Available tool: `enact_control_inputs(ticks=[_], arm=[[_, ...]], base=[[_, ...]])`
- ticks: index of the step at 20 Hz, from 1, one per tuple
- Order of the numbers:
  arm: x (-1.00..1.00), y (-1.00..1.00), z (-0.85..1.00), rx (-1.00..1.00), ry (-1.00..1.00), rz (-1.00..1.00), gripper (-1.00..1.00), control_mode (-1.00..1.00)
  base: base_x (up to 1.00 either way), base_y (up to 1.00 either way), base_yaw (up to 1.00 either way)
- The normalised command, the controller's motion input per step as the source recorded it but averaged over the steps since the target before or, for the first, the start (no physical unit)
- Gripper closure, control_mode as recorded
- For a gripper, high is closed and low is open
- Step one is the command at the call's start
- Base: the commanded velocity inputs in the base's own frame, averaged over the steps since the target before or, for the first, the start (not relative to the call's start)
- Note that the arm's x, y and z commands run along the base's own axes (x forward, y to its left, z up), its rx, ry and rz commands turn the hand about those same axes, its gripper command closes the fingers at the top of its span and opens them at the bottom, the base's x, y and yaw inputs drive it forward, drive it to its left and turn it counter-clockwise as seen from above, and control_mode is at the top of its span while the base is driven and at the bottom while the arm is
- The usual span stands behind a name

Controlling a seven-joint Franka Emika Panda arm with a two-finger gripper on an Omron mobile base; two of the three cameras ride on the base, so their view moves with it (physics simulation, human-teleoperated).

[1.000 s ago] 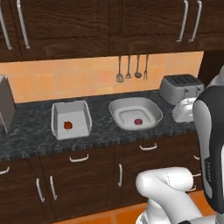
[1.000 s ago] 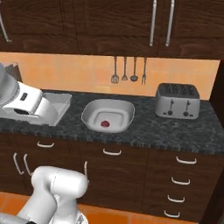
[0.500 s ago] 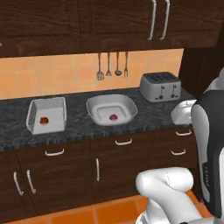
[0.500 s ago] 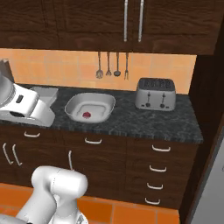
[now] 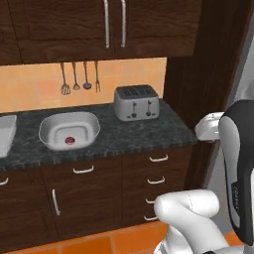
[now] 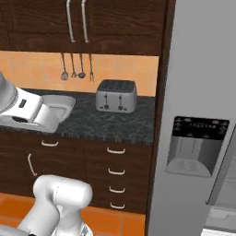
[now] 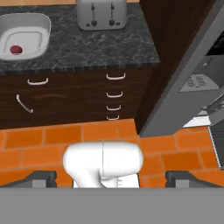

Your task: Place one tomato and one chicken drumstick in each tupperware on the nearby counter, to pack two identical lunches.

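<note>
Tupperware (image 6: pixel 62 105) half hidden behind arm (image 6: pixel 27 109)

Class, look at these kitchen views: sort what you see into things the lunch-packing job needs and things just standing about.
Job:
small round red tomato
pale grey rounded tupperware tub
dark marbled stone counter

Just there:
steel toaster
hanging utensils
grey fridge

tomato (image 5: pixel 70 141): 1 | tupperware (image 5: pixel 54 126): 2 | toaster (image 5: pixel 136 102): 1 | hanging utensils (image 5: pixel 79 78): 4

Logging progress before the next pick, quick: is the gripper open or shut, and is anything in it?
Gripper: open, fingertips far apart, holding nothing.
</note>
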Motion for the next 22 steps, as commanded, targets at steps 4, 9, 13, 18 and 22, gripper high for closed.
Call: enact_control_inputs(ticks=[4,9,13,18,22], arm=[[0.0,0.0,0.0,0.0,0.0,0.0,-1.0,1.0],[0.0,0.0,0.0,0.0,0.0,0.0,-1.0,1.0],[0.0,0.0,0.0,0.0,0.0,0.0,-1.0,1.0],[0.0,0.0,0.0,0.0,0.0,0.0,-1.0,1.0],[0.0,0.0,0.0,0.0,0.0,0.0,-1.0,1.0]], base=[[0.0,-1.0,0.0],[0.0,-1.0,0.05],[0.0,-1.0,0.06],[0.0,-0.88,0.13],[0.03,-0.54,0.08]])
